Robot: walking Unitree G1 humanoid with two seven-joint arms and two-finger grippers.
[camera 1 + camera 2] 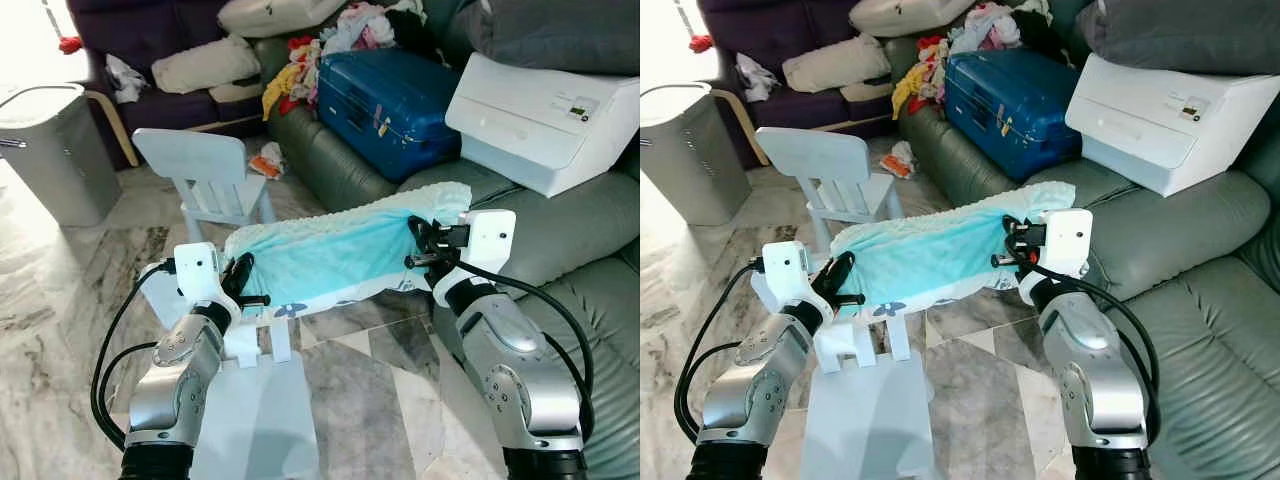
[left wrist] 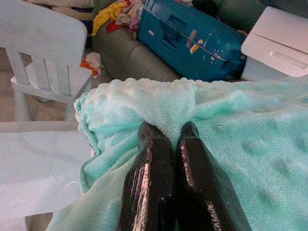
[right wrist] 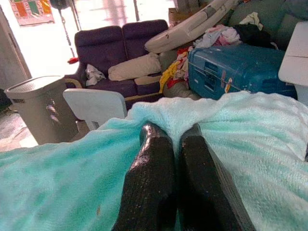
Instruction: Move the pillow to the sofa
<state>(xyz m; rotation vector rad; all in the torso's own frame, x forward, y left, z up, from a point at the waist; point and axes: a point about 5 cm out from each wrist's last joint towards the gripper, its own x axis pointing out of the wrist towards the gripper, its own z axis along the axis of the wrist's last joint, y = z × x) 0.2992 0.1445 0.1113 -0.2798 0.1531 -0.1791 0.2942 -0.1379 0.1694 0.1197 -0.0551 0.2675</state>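
I see a blue suitcase at upper centre, a white box-like appliance at upper right, a heap of clothes along the top, a grey laundry bin at upper left, and a small white chair left of centre.

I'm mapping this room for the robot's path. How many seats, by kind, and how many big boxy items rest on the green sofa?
White small chairs: 2, counting the near chair
Sofas: 2, green sofa and purple sofa
Blue suitcase: 1
White box-shaped appliance: 1
Total: 6
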